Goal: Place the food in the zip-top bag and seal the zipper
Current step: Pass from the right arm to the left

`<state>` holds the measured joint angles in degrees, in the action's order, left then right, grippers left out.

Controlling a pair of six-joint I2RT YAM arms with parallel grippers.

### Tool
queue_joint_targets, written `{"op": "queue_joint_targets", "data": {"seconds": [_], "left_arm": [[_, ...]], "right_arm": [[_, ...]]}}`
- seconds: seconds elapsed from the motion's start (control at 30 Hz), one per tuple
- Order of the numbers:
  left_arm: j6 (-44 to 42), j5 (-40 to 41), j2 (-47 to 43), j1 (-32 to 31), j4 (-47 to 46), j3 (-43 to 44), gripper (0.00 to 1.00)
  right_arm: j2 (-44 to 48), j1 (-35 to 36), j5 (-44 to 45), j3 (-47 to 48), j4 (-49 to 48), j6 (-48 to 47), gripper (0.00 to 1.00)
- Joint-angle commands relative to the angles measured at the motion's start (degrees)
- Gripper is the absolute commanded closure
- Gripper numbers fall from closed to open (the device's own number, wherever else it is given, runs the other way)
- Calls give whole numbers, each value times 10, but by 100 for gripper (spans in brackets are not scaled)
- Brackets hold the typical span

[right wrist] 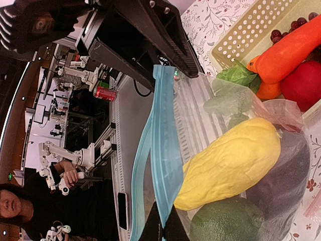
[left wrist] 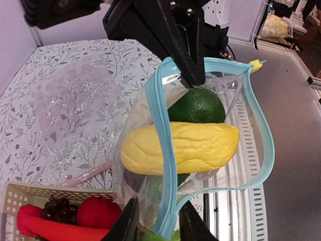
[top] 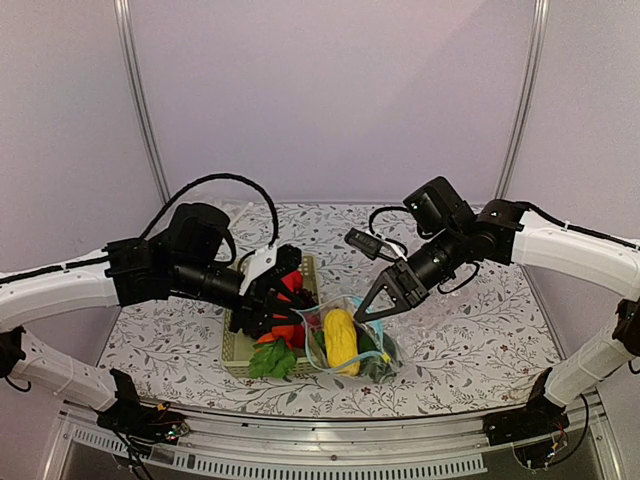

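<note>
While closing left claw around the zipper [left wrist: 161,130] with right claw [right wrist: 163,227] closed on it, holding the zip-top bag [left wrist: 140,118] open beside the basket [right wrist: 251,30], with corn [left wrist: 180,148] inside and carrot [right wrist: 293,50] waiting, not sealing yet

Zip-top bag [left wrist: 135,120] clear; zipper [left wrist: 159,125] light blue, small yellow tab [left wrist: 256,64] at one end. Corn cob [left wrist: 180,148] yellow. Round vegetable [left wrist: 195,106] dark green. Eggplant [right wrist: 283,175] very dark, likely purple behind the plastic. Carrot [right wrist: 291,50] orange, red fruit [right wrist: 303,85] glossy red, grapes [left wrist: 55,208] dark maroon, leafy piece [right wrist: 235,75] bright green. Basket [right wrist: 251,30] pale yellow-green, perforated. Tablecloth [top: 470,340] white with grey leaf-and-flower print. Left gripper [left wrist: 158,226] and right gripper [right wrist: 163,223] black.
</note>
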<state>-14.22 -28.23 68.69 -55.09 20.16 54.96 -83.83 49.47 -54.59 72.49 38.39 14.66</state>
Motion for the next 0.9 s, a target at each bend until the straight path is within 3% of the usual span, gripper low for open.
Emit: {"op": "queue_joint_targets", "data": {"seconds": [0.0,0.1,0.17,0.43,0.53,0.77,0.87], "left_arm": [[-2,-2,13,-12,0,20,79],[2,-2,17,-13,8,23,100],[10,-4,17,-13,7,22,100],[68,9,27,6,5,20,100],[110,-1,39,35,0,24,100],[188,-49,67,91,-22,37,100],[215,-48,76,101,-25,46,100]], "right_arm": [[-1,-2,-7,9,-1,-7,100],[2,-2,4,9,-1,-7,100],[5,-4,23,9,0,-6,97],[79,-63,216,-31,-26,32,36],[142,-65,281,-75,-55,45,21],[298,-63,316,-223,-165,95,17],[356,-32,349,-281,-204,117,17]]}}
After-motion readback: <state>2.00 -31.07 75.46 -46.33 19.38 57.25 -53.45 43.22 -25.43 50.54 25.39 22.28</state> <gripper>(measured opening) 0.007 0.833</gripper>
